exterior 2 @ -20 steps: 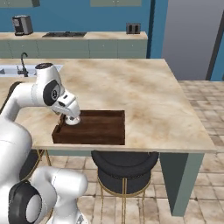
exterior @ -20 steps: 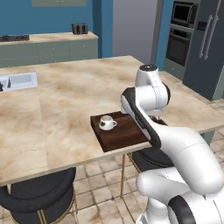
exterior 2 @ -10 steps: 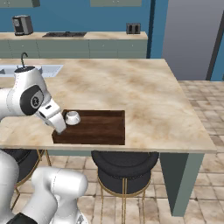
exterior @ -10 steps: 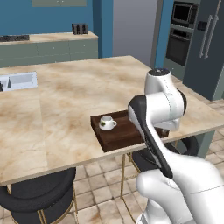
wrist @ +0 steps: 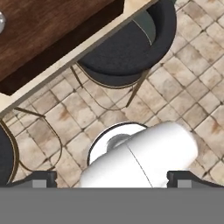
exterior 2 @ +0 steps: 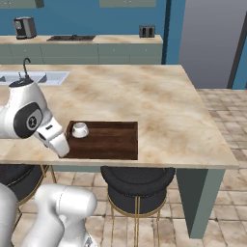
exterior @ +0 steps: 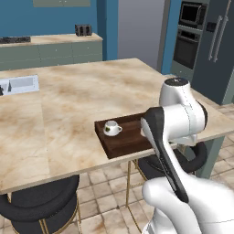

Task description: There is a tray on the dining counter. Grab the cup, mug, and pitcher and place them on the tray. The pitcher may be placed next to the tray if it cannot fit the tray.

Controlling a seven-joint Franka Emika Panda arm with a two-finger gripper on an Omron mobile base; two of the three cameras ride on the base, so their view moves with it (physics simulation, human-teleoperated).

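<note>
A: Left base view, where is the mug (exterior: 111, 128)?
B: It sits on the tray (exterior: 130, 140), on the dining counter (exterior: 68, 105)
A: And the gripper (wrist: 112, 179)?
B: Its jaws are wide apart, holding nothing

Home kitchen, rendered. Broad marble-patterned dining counter (exterior 2: 144, 101) mid-frame, steel sink (exterior 2: 36, 77) at its left edge. Round black stools (exterior 2: 137, 181) on gold legs below counter edge. Back wall blue; grey-green cabinets along top of frame carry toaster (exterior 2: 147, 32), coffee maker (exterior 2: 24, 27), cooktop (exterior 2: 71, 37). Built-in wall ovens (exterior: 188, 32) upper right in left base view. Tan tiled floor (wrist: 192, 57).
</note>
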